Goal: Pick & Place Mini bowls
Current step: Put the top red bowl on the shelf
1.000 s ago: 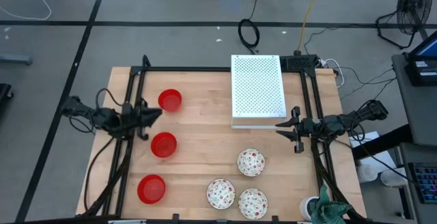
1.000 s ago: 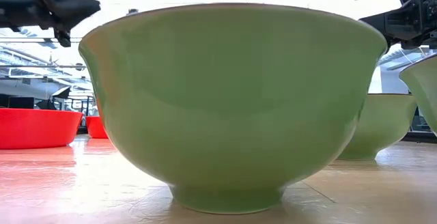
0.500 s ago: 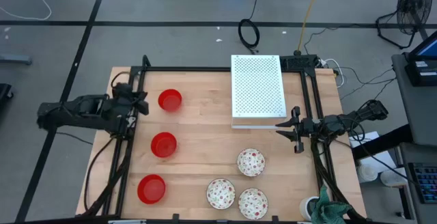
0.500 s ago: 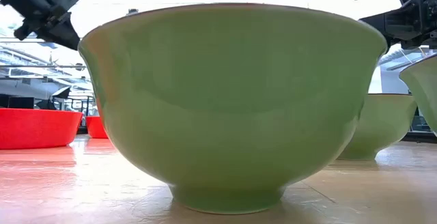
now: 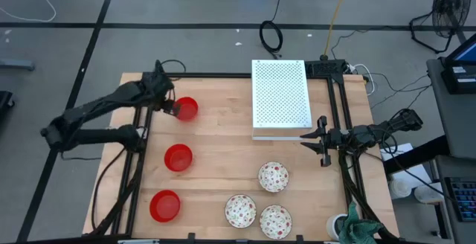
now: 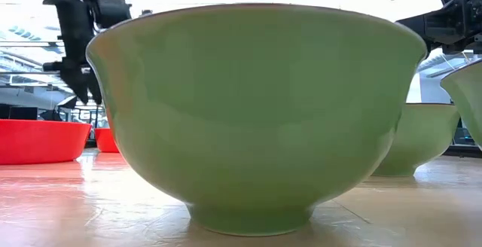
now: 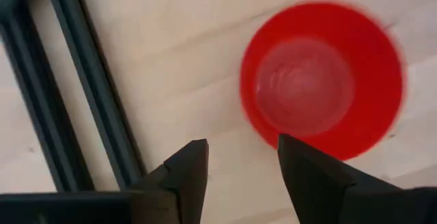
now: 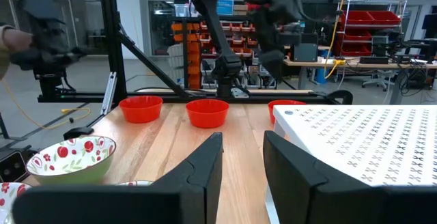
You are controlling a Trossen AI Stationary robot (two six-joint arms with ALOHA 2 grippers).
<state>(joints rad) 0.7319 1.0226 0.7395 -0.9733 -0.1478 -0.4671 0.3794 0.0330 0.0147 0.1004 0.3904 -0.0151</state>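
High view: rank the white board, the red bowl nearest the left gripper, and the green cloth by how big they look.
1. White board, clearly largest.
2. Red bowl and green cloth: too alike to rank, and the picture's edge cuts the cloth off.

In the low view one floral bowl [image 6: 256, 111] fills the picture and hides most of the worktop [image 6: 75, 202]. The bowl at three o'clock [image 6: 468, 96] is cut by the edge. In the left wrist view the red bowl [image 7: 321, 80] is blurred.
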